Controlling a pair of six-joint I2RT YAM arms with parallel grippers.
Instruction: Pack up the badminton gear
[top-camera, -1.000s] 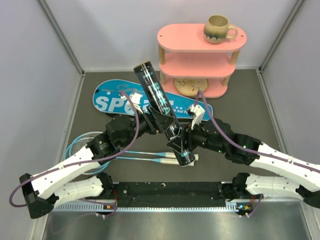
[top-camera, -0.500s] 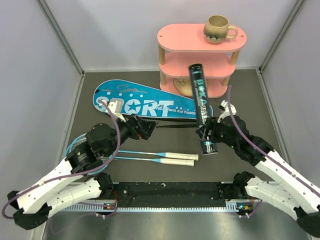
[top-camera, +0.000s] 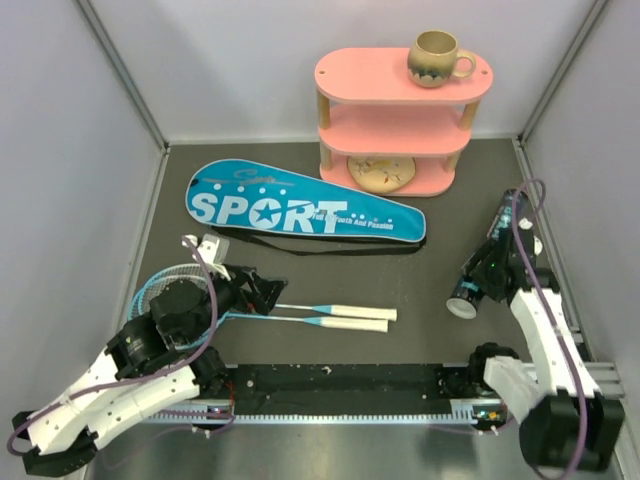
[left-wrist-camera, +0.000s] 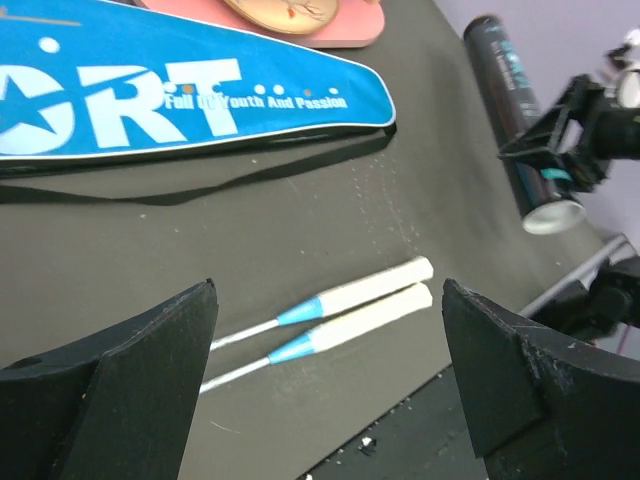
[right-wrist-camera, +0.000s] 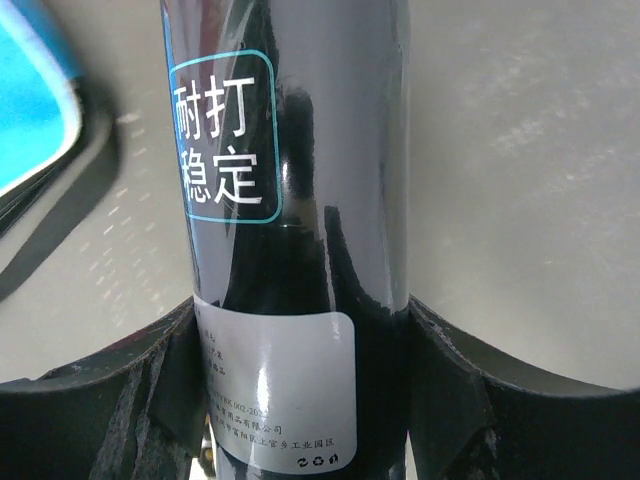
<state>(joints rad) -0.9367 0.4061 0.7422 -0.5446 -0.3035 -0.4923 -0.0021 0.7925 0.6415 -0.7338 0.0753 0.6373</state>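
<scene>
In the top view the right arm covers most of the tube at 3 o'clock; only its capped end shows clearly. The left arm partly hides the heads of the rackets at 8 o'clock. In the left wrist view the cover is cut off at 9 and 12 o'clock, and the shelf at 12. In the right wrist view both tube ends are cut off, at 12 and 6 o'clock. The small print on the label is unreadable, and the cover is a blurred sliver at 9 o'clock.
</scene>
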